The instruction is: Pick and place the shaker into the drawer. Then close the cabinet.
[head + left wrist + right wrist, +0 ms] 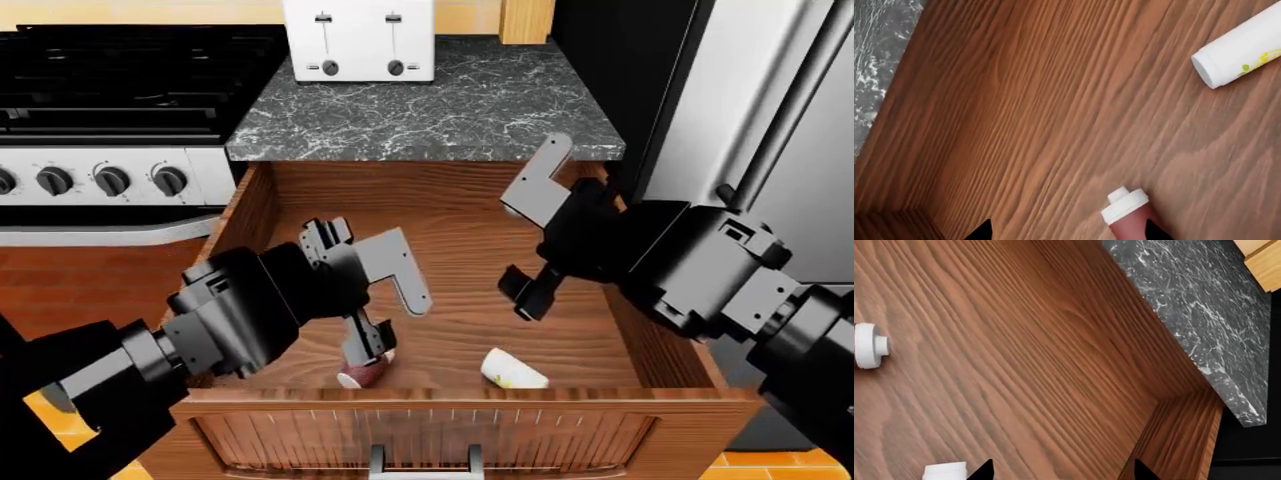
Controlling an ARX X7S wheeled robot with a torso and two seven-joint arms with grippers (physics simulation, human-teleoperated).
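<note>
Wooden drawer [254, 215], open below a granite counter [427, 110]: shaker [1129, 216], small, light, rigid, likely slick, lies on its floor between your left gripper's [374, 325] spread fingers; let its red body lie and draw that gripper away, right gripper [527, 245] open.

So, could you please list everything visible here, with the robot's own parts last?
Drawer: one, reddish-brown wood, pulled open below the counter.
Shaker: one, reddish with white cap, lying on the drawer floor near the front.
White container: one, white with yellow print, lying beside the shaker.
Countertop: one, dark grey marbled.
Toaster: one, white, on the countertop.
Stove: one, black and silver, at left.
Left gripper: black, open, over the shaker.
Right gripper: black, open, empty.
</note>
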